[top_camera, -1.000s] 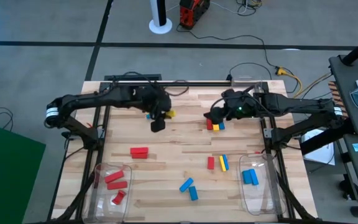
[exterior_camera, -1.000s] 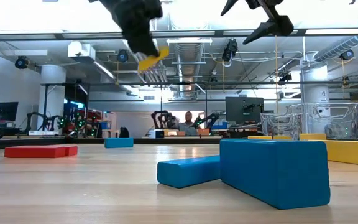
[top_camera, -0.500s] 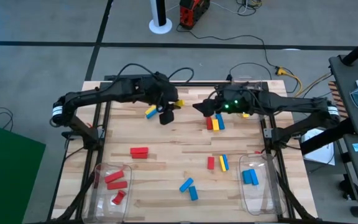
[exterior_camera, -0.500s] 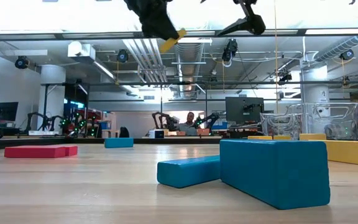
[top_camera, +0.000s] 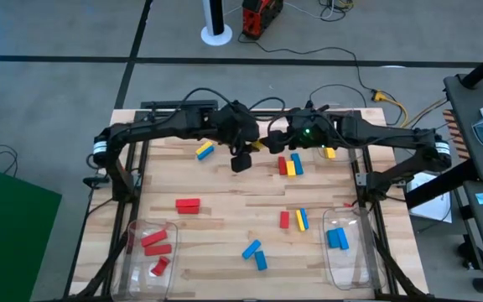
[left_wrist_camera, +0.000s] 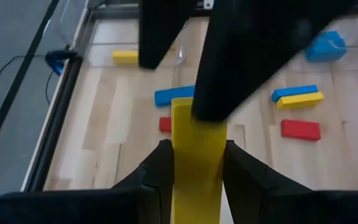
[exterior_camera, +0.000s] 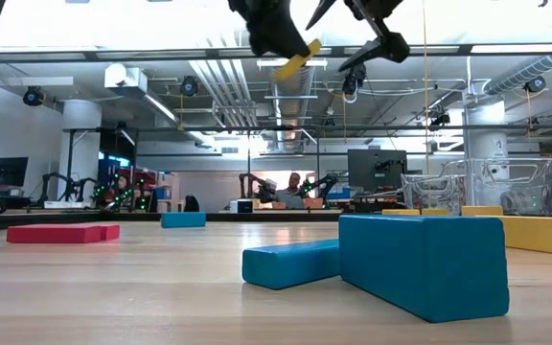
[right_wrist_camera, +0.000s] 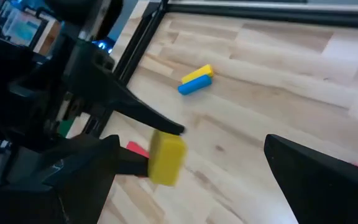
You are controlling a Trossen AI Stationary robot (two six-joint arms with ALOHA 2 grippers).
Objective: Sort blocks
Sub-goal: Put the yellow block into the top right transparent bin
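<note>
Both arms reach inward and meet high over the far middle of the surface. The left gripper (top_camera: 254,148) is clamped on a yellow block (left_wrist_camera: 194,158). The right gripper (top_camera: 272,137) faces it with fingers spread wide.

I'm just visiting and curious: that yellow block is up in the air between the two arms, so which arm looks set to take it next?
The right: its open claw faces the yellow block held out by the left claw.
</note>
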